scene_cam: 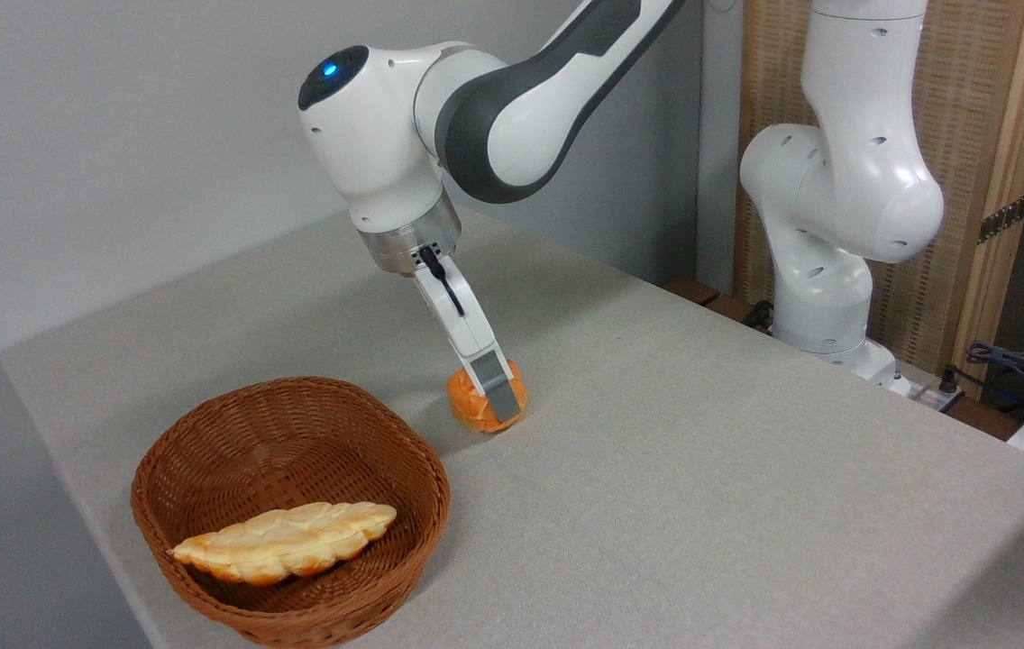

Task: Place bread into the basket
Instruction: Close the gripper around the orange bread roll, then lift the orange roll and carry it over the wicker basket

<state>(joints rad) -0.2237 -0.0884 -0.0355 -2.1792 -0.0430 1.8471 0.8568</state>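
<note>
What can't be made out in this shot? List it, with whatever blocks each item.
- Gripper grip: the near finger covers the bun; the far finger and any contact are hidden.
- Bun's right side: behind that finger.
- Basket floor: partly under the long loaf.
- Basket's bottom edge: cut off by the frame.

From my seat the picture is bright and evenly lit, with soft light from above. The gripper throws only a faint shadow on the table, just to its left. The basket, nearer the camera and left of it, has a dim inner wall. The arm shows mild glare. Focus is sharp throughout, without visible warping.
</note>
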